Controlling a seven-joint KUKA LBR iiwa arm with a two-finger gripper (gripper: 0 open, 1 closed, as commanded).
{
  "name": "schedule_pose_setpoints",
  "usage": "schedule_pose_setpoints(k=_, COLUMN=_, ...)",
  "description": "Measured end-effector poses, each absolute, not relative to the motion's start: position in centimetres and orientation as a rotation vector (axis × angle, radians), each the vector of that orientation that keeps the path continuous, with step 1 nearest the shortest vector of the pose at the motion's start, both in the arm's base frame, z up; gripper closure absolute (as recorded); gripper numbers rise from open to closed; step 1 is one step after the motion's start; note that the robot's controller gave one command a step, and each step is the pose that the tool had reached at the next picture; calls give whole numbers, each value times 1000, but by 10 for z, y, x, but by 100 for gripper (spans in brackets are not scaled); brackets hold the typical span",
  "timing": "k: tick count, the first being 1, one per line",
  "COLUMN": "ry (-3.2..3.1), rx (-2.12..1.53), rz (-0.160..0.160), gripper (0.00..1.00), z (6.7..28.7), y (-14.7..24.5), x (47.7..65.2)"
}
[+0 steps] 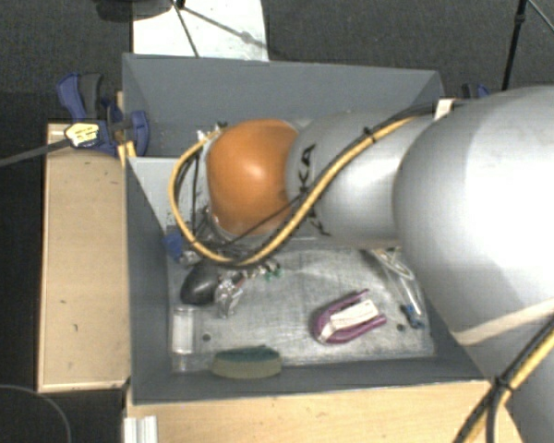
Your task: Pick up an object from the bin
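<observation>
Dark floor lies round the grey bin (286, 90); at its 6 o'clock edge is a green pad (246, 363); farther back at 9 o'clock the gripper (227, 293) hangs low, beside a black lump (198, 287); open or closed, I cannot tell; it looks like the reaching step; next it must grip the lump and lift.
</observation>
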State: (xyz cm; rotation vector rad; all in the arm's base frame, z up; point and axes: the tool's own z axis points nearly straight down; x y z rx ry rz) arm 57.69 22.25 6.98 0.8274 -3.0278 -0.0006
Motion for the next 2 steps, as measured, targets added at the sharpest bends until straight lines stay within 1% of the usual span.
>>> schedule_pose_setpoints(k=1, ry=-3036, rx=817, rz=-3, gripper=100, z=73, y=223, x=578)
schedule_pose_setpoints(k=2, ry=-3000, rx=970, rz=-1, gripper=100, z=238, y=208, x=580)
